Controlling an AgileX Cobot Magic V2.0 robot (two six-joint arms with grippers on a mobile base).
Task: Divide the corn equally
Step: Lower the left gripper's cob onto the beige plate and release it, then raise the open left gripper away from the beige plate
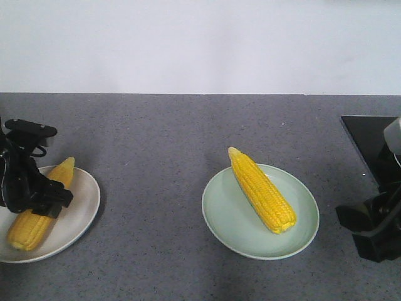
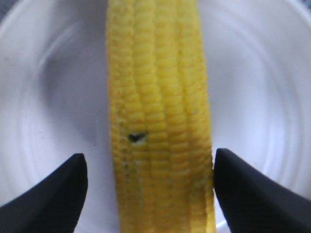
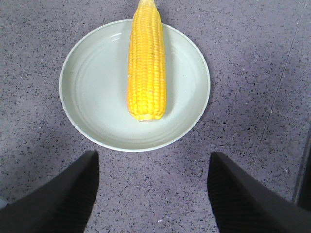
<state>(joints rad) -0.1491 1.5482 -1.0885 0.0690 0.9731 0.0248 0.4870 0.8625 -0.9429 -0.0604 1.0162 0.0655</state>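
One cob of corn (image 1: 28, 229) lies on the white plate (image 1: 84, 207) at the far left, its pale tip pointing away. My left gripper (image 1: 47, 197) is open and low over this cob. In the left wrist view the cob (image 2: 155, 97) runs between the fingers of the left gripper (image 2: 149, 155); the right finger touches it and the left finger stands a little apart. A second cob of corn (image 1: 260, 191) lies on the pale green plate (image 1: 232, 226) right of centre. My right gripper (image 1: 373, 232) is open over bare table, short of that plate (image 3: 92, 92) and its cob (image 3: 146, 68).
The grey speckled tabletop (image 1: 156, 157) ends at a white wall behind. A black flat panel (image 1: 369, 138) lies at the back right, close to the right arm.
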